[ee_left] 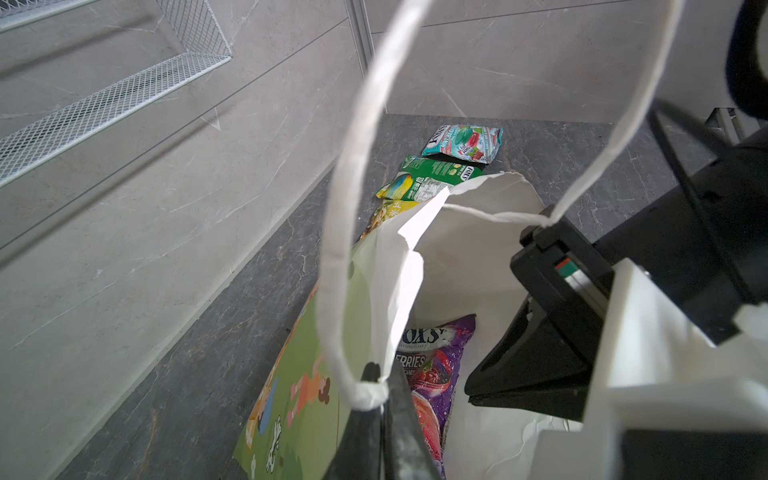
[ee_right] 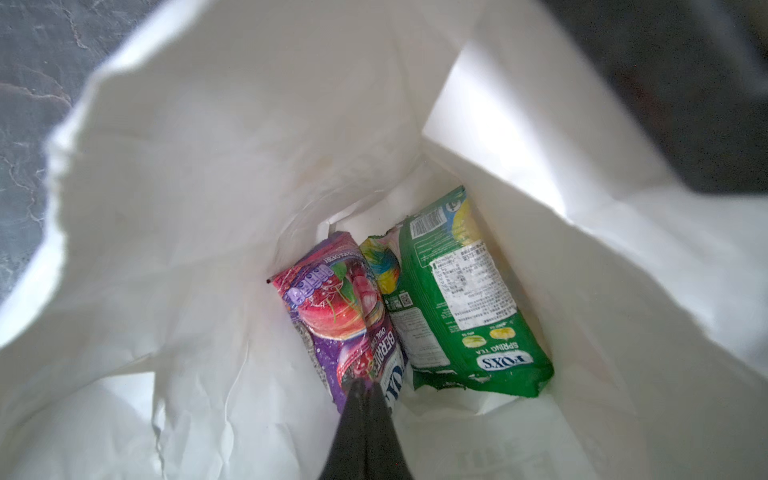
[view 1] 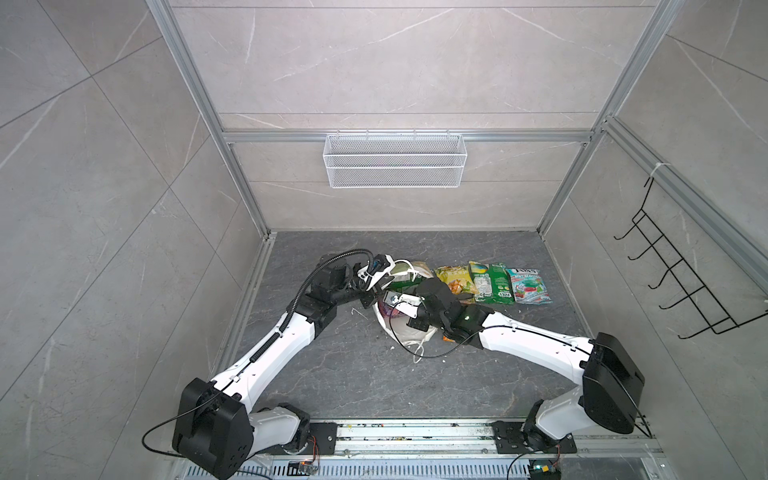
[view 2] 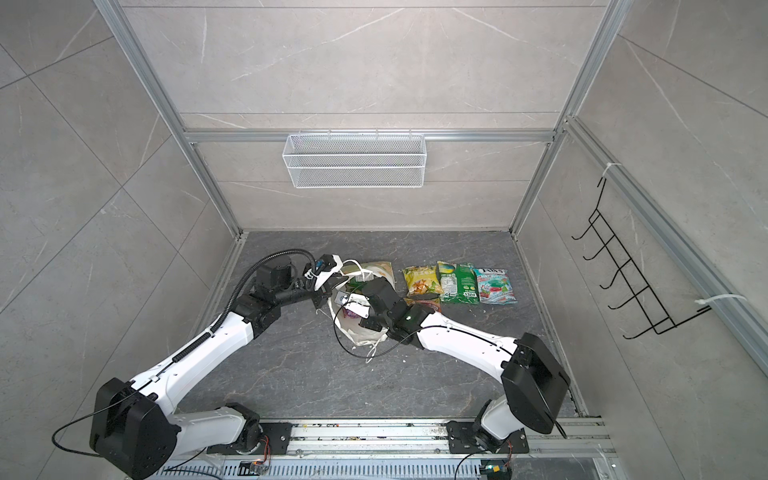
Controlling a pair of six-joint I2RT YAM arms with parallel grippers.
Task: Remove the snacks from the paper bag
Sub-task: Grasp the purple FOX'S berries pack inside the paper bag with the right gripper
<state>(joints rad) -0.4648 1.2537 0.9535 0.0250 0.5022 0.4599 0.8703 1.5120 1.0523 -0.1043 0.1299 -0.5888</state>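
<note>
Right wrist view: reaches inside paper bag (ee_right: 208, 187) with right gripper (ee_right: 365, 384), holds closed, empty fingers above purple packet (ee_right: 332, 316) beside green packet (ee_right: 457, 299), apparently for lifting out. Clamps rim with left gripper (ee_left: 380, 376), likely holding mouth open.

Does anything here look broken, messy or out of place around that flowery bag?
Yes. The paper bag has a ragged, torn-looking rim where it folds over, and its walls are crumpled. Small white scraps, perhaps paper, lie scattered on the dark table around it. Three snack packets lie in a neat row beside it.
</note>
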